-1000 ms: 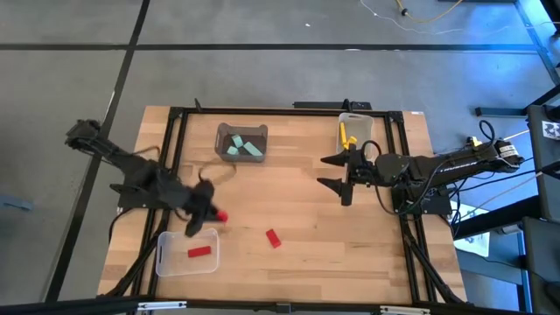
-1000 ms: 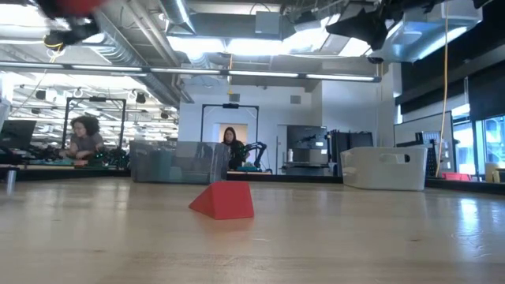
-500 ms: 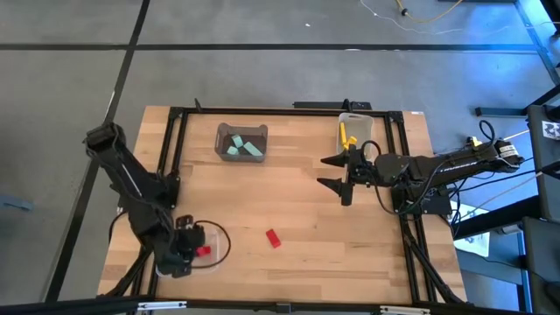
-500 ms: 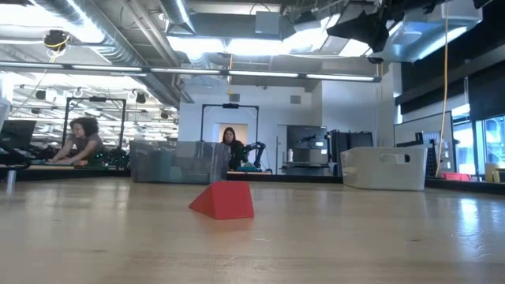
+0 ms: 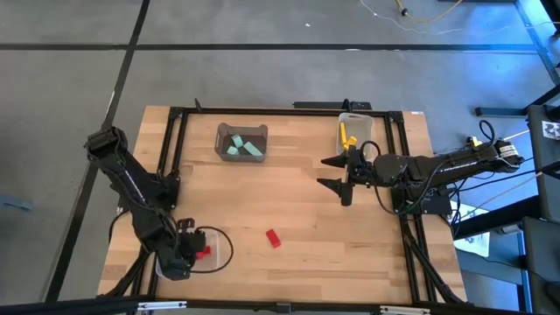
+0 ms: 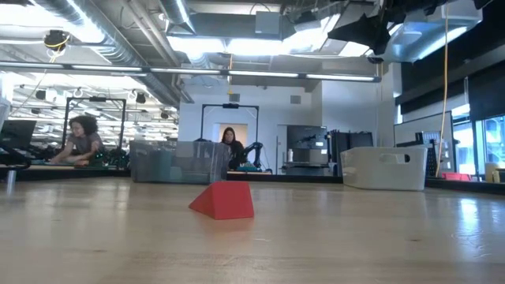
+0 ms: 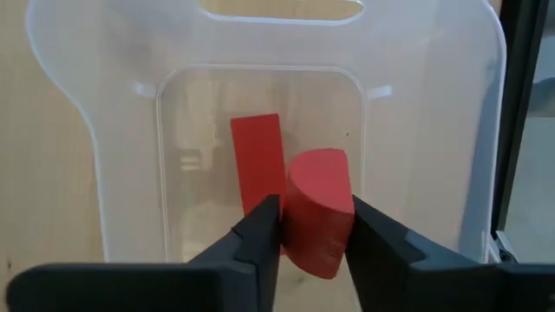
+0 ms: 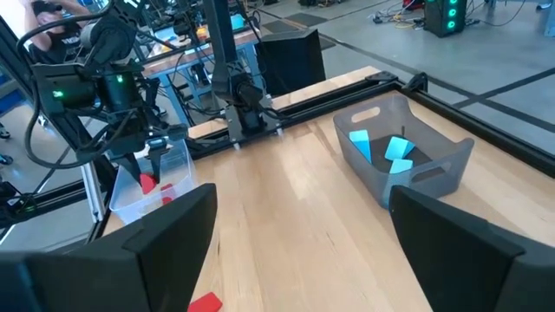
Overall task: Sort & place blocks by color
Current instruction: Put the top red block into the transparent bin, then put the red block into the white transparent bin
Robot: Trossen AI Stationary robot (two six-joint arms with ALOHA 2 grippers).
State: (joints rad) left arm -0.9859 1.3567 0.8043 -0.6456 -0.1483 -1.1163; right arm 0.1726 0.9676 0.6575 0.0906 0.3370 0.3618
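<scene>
My left gripper [image 7: 314, 212] [image 5: 185, 248] stands over the clear bin [image 7: 104, 130] [image 5: 213, 260] at the table's near-left corner, shut on a red block with a rounded top [image 7: 318, 186]. A flat red block [image 7: 257, 160] lies on that bin's floor. Another red block [image 5: 274, 237] [image 6: 223, 200] [image 8: 205, 302] rests on the bare table near the middle. Mint blocks [image 5: 241, 147] [image 8: 395, 147] lie in the grey bin. A yellow block [image 5: 347, 136] sits in the far-right bin. My right gripper [image 5: 337, 172] [image 8: 299, 251] waits open above the table's right half. My left gripper pinches the rounded red block by its two opposite sides [image 7: 290, 217] between both fingers [image 7: 260, 234]. The fingers come from above, pointing down into the clear bin. The block stands over the bin's inside; whether it touches the floor cannot be told.
The grey bin [image 5: 223, 133] stands at the far-left middle, the pale bin [image 5: 366, 127] at the far right. Black frame rails [image 5: 171, 166] [image 5: 404, 175] run along both sides of the wooden table. People sit at desks [image 6: 83, 138] in the room beyond.
My left gripper, still shut on the red block, has swung from beside the clear bin's far edge toward the table's near-left corner and come down over the bin's inside. The right arm has kept still.
</scene>
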